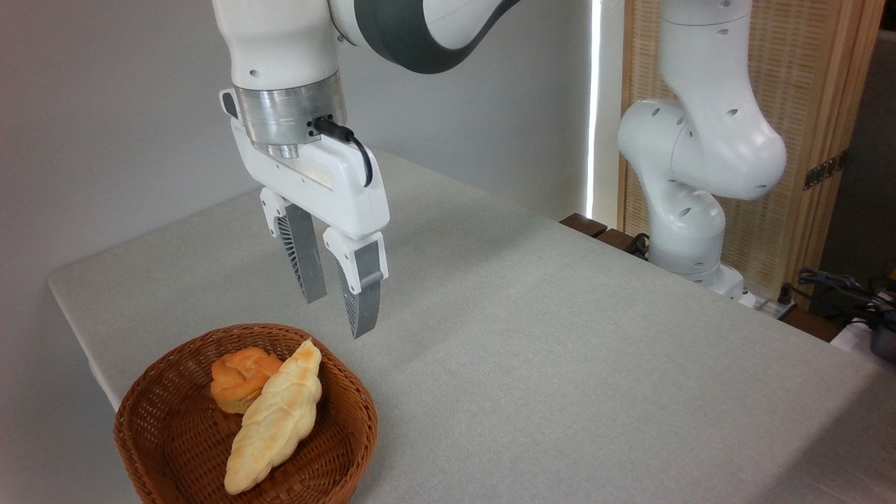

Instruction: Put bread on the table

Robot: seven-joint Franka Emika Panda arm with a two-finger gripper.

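Camera view: a white robot arm (700, 161) reaches over a cloth-covered table (560, 364) from its base at the far right edge.

Gripper: the gripper (339, 311) hangs in the air with its grey ribbed fingers (302, 259) pointing down, parted by a clear gap, nothing between them and nothing touched.

Bread: the long braided bread (276, 416) lies below the gripper and slightly to its left, inside the basket, its upper tapered end pointing up toward the fingertips (a gap of air separates the two) and its lower end lying short of the front rim.

Bun: a small round orange bun (239, 378) sits below and left of the gripper, touching the loaf's left side, partly hidden behind it.

Basket: the round brown wicker basket (161, 427) stands under the gripper, near the table's front left corner, its bottom edge cut off by the frame.

Table: the light grey-beige cloth spreads wide to the right of the gripper and behind it.

Background: plain grey wall behind the gripper; a woven bamboo screen (805, 84) and dark cables (840, 287) far to its right.
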